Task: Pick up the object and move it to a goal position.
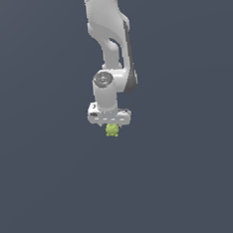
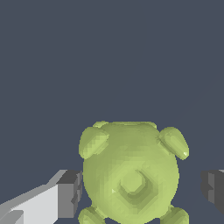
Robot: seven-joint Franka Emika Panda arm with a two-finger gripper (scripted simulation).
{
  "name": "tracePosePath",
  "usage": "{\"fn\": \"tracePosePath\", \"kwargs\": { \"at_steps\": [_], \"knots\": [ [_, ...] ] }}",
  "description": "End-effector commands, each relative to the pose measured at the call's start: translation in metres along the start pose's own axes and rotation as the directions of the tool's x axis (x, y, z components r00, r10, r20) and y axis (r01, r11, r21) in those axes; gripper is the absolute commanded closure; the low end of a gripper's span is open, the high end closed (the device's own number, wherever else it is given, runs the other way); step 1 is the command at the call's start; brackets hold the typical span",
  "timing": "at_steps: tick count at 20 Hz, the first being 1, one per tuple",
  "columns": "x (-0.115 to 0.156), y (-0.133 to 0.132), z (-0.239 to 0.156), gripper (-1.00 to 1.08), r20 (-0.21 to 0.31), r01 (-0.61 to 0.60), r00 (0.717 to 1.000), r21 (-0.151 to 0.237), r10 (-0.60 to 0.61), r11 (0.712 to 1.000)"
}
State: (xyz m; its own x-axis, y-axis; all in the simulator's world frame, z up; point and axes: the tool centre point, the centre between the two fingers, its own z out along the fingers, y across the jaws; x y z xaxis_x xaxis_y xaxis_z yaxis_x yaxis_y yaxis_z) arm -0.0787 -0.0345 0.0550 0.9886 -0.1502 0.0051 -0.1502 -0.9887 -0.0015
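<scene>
Arm (image 1: 109,34) comes down from the top of the exterior view, wrist pointing straight down, white gripper (image 1: 111,128) at about frame centre. The object (image 1: 112,130), a small yellow-green knobby lump, sits directly under the gripper body, poking out just below it. It's narrower than the gripper.

Wrist view: object (image 2: 130,175) fills the lower middle of the frame, rounded body with stubby knobs at its corners and a raised facet in the middle. It's between the two fingers. One dark finger pad (image 2: 70,194) on its white finger sits just beside the object on one side, very close or touching; can't resolve which. The other pad (image 2: 213,187) is on the far side with a visible gap of background between it and the object. So the fingers are spread, straddling the object, not clamped on it.

Background is uniform dark grey-blue in both views; can't tell whether the object rests on a surface or not.
</scene>
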Motion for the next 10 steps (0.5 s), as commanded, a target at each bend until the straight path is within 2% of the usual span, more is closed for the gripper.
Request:
{"fn": "tracePosePath", "kwargs": {
  "at_steps": [1,5,6,10],
  "knots": [
    [-0.0018,0.0024,0.0111,-0.92,0.005,-0.004,1.000,-0.002,0.004,1.000],
    [-0.0015,0.0023,0.0156,-0.92,0.005,-0.004,1.000,-0.002,0.004,1.000],
    [-0.0015,0.0023,0.0156,1.08,0.005,-0.004,1.000,-0.002,0.004,1.000],
    [-0.0015,0.0023,0.0156,1.08,0.005,-0.004,1.000,-0.002,0.004,1.000]
  ]
}}
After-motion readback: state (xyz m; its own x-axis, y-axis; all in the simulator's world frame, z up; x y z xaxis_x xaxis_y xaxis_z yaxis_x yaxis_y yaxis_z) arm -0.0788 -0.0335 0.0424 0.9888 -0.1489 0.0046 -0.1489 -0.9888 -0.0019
